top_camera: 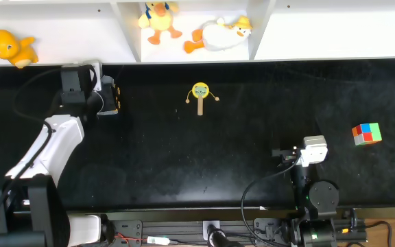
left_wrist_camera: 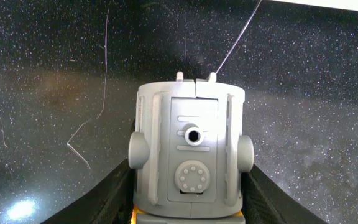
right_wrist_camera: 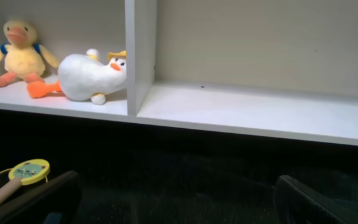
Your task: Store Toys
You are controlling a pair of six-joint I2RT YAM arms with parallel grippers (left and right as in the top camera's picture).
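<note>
Grey robot toy (left_wrist_camera: 191,152), pinched in the left gripper (left_wrist_camera: 190,186), runs lengthwise along it, face toward wrist; right gripper (right_wrist_camera: 179,205) spread.

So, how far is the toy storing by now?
Done: orange duck, yellow duck and white duck lie on the shelf. In hand: the left tool grips a grey robot toy. Remaining: the drum rattle and colour cube, both on the table.

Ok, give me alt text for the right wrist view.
A yellow duck plush sits upright beside a white duck plush lying on its side, in one compartment of a white shelf. A pellet drum toy lies on the black table in front; the right gripper is open.
</note>
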